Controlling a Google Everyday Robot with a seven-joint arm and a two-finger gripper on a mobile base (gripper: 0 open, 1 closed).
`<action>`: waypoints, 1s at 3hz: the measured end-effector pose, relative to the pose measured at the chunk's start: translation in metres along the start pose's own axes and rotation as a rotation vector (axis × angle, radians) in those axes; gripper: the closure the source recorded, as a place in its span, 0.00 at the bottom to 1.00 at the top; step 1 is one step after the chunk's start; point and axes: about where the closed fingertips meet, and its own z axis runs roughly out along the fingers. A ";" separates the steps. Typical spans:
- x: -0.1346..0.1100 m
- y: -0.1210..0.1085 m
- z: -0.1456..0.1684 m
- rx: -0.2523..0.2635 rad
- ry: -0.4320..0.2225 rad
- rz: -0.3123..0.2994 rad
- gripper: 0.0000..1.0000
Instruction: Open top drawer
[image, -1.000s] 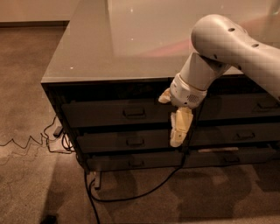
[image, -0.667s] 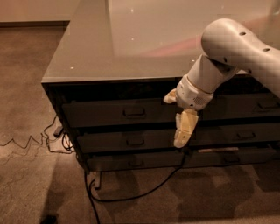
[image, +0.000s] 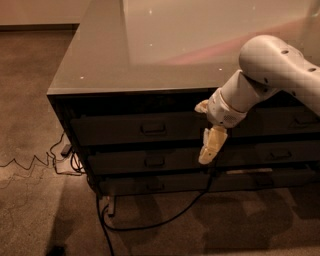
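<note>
Sitting shut just under the glossy top of the cabinet (image: 125, 60), the top drawer (image: 110, 131) hides its contents behind a small metal pull (image: 153, 129), while at its right end the gripper (image: 203, 133) hangs before the drawer fronts, fingers spread, gripping nothing.

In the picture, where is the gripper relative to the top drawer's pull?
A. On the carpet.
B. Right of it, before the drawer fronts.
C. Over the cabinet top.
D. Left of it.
B: the gripper hangs to the picture's right of the pull on the top drawer, in front of the cabinet.
</note>
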 end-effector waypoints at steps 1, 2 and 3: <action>-0.007 -0.029 0.013 0.091 0.019 -0.064 0.00; -0.007 -0.029 0.013 0.091 0.019 -0.064 0.00; 0.003 -0.040 0.026 0.130 0.030 -0.029 0.00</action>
